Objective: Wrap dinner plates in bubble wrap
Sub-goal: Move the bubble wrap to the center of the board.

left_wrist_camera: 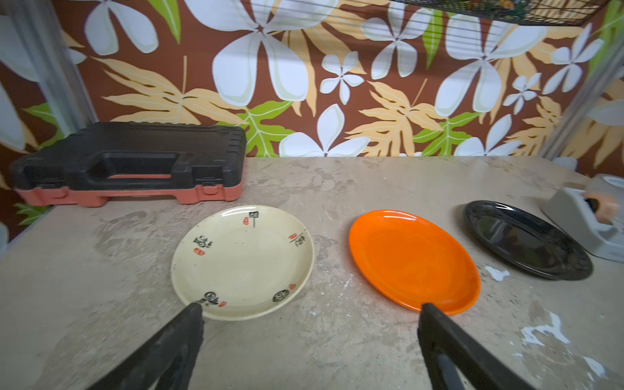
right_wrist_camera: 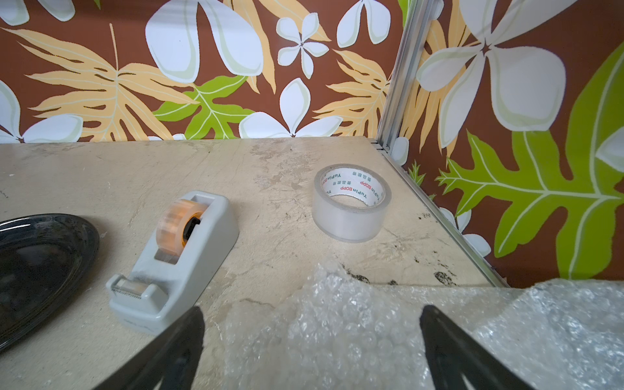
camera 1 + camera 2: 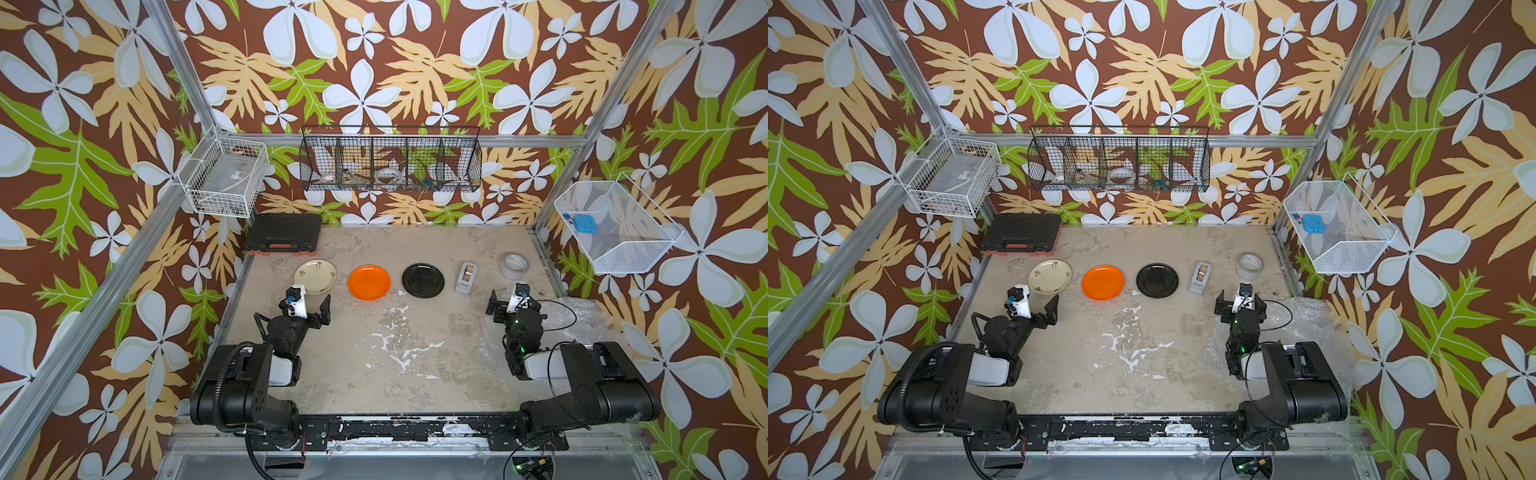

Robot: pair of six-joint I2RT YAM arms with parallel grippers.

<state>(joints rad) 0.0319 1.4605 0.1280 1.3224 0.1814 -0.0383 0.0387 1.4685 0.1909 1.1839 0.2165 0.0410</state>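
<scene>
Three dinner plates lie in a row across the far half of the table: cream (image 3: 316, 276) (image 1: 243, 261), orange (image 3: 369, 282) (image 1: 413, 258) and black (image 3: 423, 280) (image 2: 37, 270). All are bare. My left gripper (image 3: 305, 309) (image 1: 309, 305) hovers open just in front of the cream and orange plates, with only tabletop between its fingers. Crumpled clear bubble wrap (image 3: 582, 320) (image 2: 354, 331) lies at the table's right edge. My right gripper (image 3: 514, 305) (image 2: 310, 309) hangs open over its far end, holding nothing.
A grey tape dispenser (image 3: 466, 277) (image 2: 175, 256) sits right of the black plate, and a clear tape roll (image 3: 514, 266) (image 2: 351, 202) lies beyond it. A black tool case (image 3: 284, 232) occupies the back left corner. Wire baskets (image 3: 390, 160) hang on the walls.
</scene>
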